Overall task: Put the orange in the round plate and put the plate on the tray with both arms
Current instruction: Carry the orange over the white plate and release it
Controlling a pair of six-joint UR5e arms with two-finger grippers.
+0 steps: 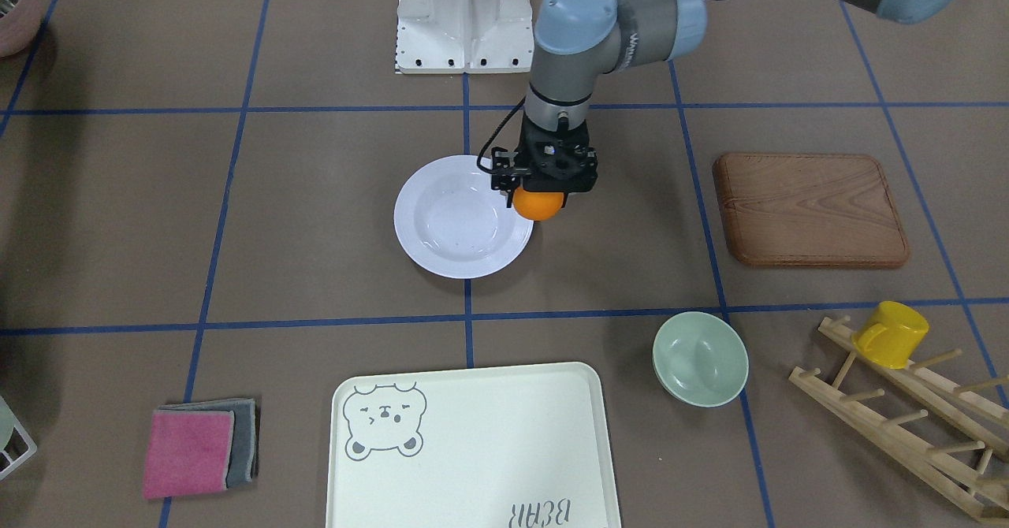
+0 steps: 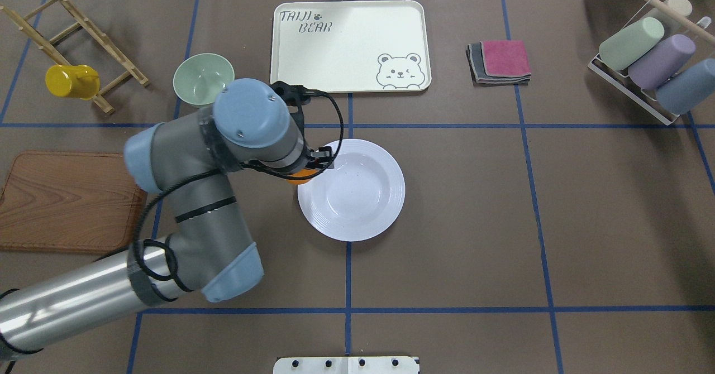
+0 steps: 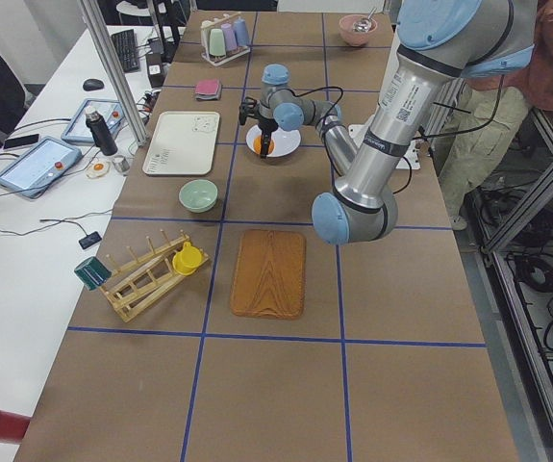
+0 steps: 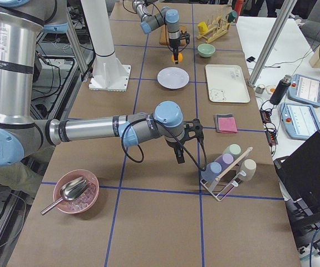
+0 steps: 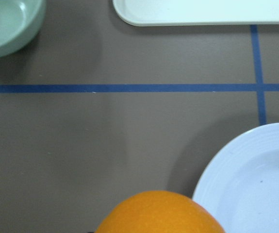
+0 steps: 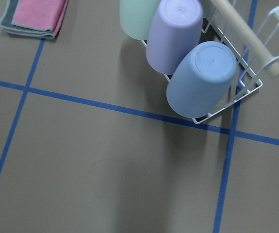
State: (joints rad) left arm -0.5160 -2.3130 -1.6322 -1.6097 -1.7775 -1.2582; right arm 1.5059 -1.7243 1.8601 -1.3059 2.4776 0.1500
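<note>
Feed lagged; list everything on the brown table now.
Orange: one, bright orange, in the left claw at the round plate's edge.
Round plate: one, white, table centre.
Tray: one, cream with bear drawing, operators' side.
Bowl: one, pale green, beside the tray.
Wooden board: one, brown, robot's left.
Peg rack: one, wooden, holding yellow mug, dark green cup.
Cloths: two, pink on grey, beside the tray.
Wire rack: one, white, holding green, purple, blue, cream tumblers.
Pink bowl: one, metal scoop inside, robot's far right.
Left claw: one, black, shut on the orange.
Right claw: one, black, near the wire rack; open and empty.
</note>
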